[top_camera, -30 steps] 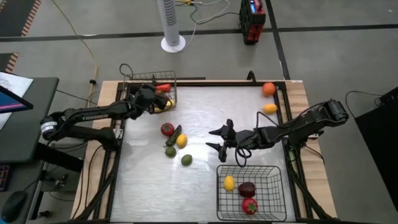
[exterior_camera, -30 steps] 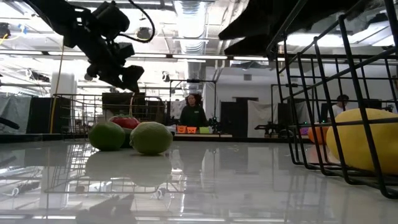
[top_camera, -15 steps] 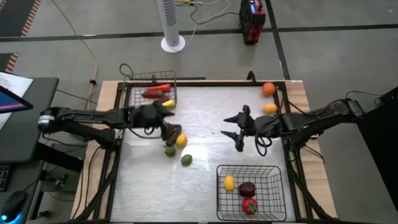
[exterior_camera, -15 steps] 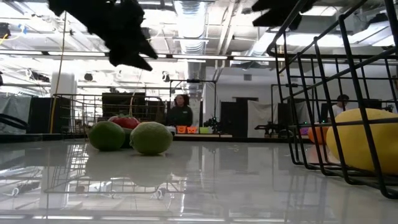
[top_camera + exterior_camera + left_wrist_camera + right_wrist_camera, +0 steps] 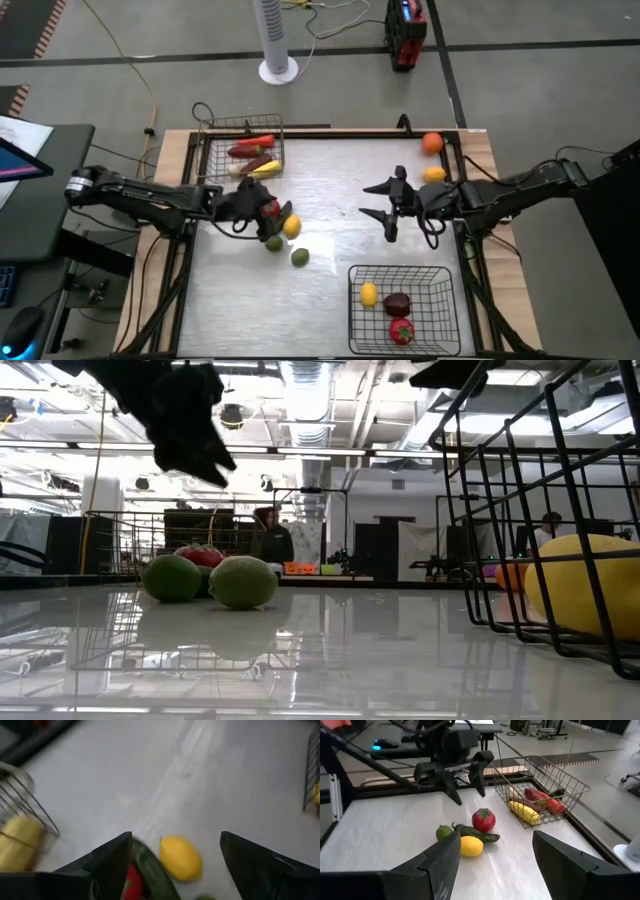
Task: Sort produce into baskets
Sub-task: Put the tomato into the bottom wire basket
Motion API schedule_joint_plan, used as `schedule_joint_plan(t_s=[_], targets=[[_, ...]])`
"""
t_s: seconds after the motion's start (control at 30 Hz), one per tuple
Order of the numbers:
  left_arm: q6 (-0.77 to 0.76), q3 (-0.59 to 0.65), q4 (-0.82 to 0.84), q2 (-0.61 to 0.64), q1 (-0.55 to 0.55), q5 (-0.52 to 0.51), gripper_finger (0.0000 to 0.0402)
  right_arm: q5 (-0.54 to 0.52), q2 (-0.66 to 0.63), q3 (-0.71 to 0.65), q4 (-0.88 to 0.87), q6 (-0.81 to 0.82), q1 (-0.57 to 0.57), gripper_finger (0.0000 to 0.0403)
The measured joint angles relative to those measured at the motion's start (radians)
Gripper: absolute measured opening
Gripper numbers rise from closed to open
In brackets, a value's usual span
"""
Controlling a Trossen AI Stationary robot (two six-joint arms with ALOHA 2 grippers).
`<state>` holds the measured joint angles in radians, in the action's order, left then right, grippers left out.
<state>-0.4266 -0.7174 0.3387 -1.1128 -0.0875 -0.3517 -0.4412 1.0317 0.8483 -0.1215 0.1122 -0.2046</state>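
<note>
My left gripper (image 5: 262, 207) hangs open just above a cluster of produce at the table's middle left: a red tomato (image 5: 483, 819), a dark green long piece (image 5: 150, 875), a yellow lemon (image 5: 181, 857) and two green round pieces (image 5: 273, 243) (image 5: 299, 257). All of them rest on the table. My right gripper (image 5: 378, 205) is open in the air near the table's middle, holding nothing. The grey basket (image 5: 245, 150) stands at the far left with red, maroon and yellow long pieces inside. The black basket (image 5: 403, 308) at the near right holds a yellow, a maroon and a red piece.
Two orange pieces (image 5: 432, 143) (image 5: 434, 174) lie by the far right edge. Bare tabletop (image 5: 330, 170) spans the middle between the baskets. In the low view a person (image 5: 272, 540) stands in the room behind the table.
My left gripper has swung away from the grey basket toward the table's near side and tipped downward, and now hangs over the tomato and its neighbours. My right gripper has risen from beside the black basket and drawn toward the far right. No produce has moved.
</note>
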Motion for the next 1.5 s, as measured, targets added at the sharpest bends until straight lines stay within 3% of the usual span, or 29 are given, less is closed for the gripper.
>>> schedule_joint_plan(t_s=[0.2, 0.4, 0.63, 0.83, 0.97, 1.27, 1.5], targets=[[0.061, -0.004, 0.024, -0.148, -0.07, 0.012, 0.0288, -0.006, 0.0, 0.003, -0.005, -0.038, 0.034, 0.0276], [0.174, -0.12, 0.211, -0.248, -0.023, -0.02, 0.0288, -0.006, 0.001, 0.003, -0.019, -0.032, 0.078, 0.0276], [0.505, -0.285, 0.465, -0.383, -0.001, -0.059, 0.0288, -0.006, 0.001, 0.003, -0.025, -0.014, 0.081, 0.0276], [0.815, -0.332, 0.494, -0.49, 0.0, -0.076, 0.0288, -0.005, 0.002, -0.004, -0.054, 0.017, 0.079, 0.0276], [0.939, -0.347, 0.548, -0.54, 0.007, -0.082, 0.0288, -0.005, 0.008, -0.004, -0.081, 0.034, 0.074, 0.0276], [0.997, -0.379, 0.641, -0.593, 0.115, -0.068, 0.0288, -0.005, 0.015, -0.004, -0.078, 0.044, 0.074, 0.0276], [0.983, -0.379, 0.64, -0.592, 0.133, -0.02, 0.0288, -0.005, 0.016, -0.004, -0.078, 0.043, 0.074, 0.0276]])
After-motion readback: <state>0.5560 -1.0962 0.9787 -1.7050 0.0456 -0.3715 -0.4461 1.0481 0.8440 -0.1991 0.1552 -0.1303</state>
